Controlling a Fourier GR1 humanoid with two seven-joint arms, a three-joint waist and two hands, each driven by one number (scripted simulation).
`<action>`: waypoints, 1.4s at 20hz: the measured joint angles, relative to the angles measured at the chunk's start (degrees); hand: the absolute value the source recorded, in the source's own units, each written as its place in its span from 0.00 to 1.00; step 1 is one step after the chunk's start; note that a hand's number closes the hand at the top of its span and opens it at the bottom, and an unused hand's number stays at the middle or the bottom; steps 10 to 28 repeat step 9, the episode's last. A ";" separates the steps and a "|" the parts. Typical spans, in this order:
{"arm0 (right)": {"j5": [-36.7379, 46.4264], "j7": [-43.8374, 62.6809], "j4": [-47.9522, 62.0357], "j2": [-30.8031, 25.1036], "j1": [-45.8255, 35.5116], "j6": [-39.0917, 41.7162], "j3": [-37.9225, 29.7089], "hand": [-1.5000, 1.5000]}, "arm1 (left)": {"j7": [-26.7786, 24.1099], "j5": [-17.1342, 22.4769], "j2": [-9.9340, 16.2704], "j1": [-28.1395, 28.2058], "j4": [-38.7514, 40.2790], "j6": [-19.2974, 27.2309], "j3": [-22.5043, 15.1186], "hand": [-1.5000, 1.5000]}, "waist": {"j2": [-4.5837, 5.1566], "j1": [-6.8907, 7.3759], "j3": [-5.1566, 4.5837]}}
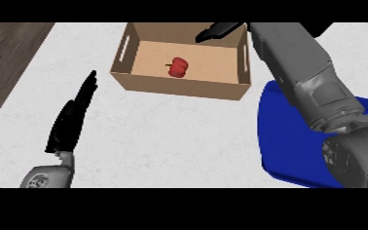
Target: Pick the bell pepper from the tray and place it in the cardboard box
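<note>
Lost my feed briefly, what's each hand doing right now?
Left hand: open, fingers straight, holding nothing.
Right hand: open above the cardboard box, holding nothing.

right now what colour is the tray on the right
Blue: the tray shows as solid deep blue in the head view, partly hidden by the right forearm.

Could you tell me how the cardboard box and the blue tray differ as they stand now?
The cardboard box is brown with tall walls; the blue tray is low and bright blue. The box holds the red bell pepper; nothing shows on the tray's visible part. The box is mostly in view at the counter's far side; the tray lies nearer, at the right, largely hidden by the right forearm. Both rest on the white counter.
</note>
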 measured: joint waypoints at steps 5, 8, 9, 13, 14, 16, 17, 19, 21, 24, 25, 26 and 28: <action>-2.21 1.58 -0.28 -6.13 1.27 2.78 -2.39 0.00 | -0.27 0.01 0.00 -0.17 -0.32 -0.30 -0.28 0.50 | 0.68 0.72 0.07; -2.50 1.48 -0.64 -9.79 2.31 5.55 -2.75 0.00 | -0.57 0.09 -0.12 0.09 -0.47 -0.52 -0.53 0.50 | 1.12 1.35 0.13; -2.46 1.56 -0.75 -10.90 2.39 6.63 -2.73 0.00 | -0.40 0.09 -0.27 -0.16 -0.55 -0.43 -0.58 0.50 | 1.24 1.48 0.16; -2.46 1.56 -0.75 -10.90 2.39 6.63 -2.73 0.00 | -0.40 0.09 -0.27 -0.16 -0.55 -0.43 -0.58 0.50 | 1.24 1.48 0.16; -2.46 1.56 -0.75 -10.90 2.39 6.63 -2.73 0.00 | -0.40 0.09 -0.27 -0.16 -0.55 -0.43 -0.58 0.50 | 1.24 1.48 0.16; -2.46 1.56 -0.75 -10.90 2.39 6.63 -2.73 0.00 | -0.40 0.09 -0.27 -0.16 -0.55 -0.43 -0.58 0.50 | 1.24 1.48 0.16; -2.46 1.56 -0.75 -10.90 2.39 6.63 -2.73 0.00 | -0.40 0.09 -0.27 -0.16 -0.55 -0.43 -0.58 0.50 | 1.24 1.48 0.16; -2.46 1.56 -0.75 -10.90 2.39 6.63 -2.73 0.00 | -0.40 0.09 -0.27 -0.16 -0.55 -0.43 -0.58 0.50 | 1.24 1.48 0.16; -2.46 1.56 -0.75 -10.90 2.39 6.63 -2.73 0.00 | -0.40 0.09 -0.27 -0.16 -0.55 -0.43 -0.58 0.50 | 1.24 1.48 0.16; -2.46 1.56 -0.75 -10.90 2.39 6.63 -2.73 0.00 | -0.40 0.09 -0.27 -0.16 -0.55 -0.43 -0.58 0.50 | 1.24 1.48 0.16; -2.46 1.56 -0.75 -10.90 2.39 6.63 -2.73 0.00 | -0.40 0.09 -0.27 -0.16 -0.55 -0.43 -0.58 0.50 | 1.24 1.48 0.16; -2.46 1.56 -0.75 -10.90 2.39 6.63 -2.73 0.00 | -0.40 0.09 -0.27 -0.16 -0.55 -0.43 -0.58 0.50 | 1.24 1.48 0.16; -2.46 1.56 -0.75 -10.90 2.39 6.63 -2.73 0.00 | -0.40 0.09 -0.27 -0.16 -0.55 -0.43 -0.58 0.50 | 1.24 1.48 0.16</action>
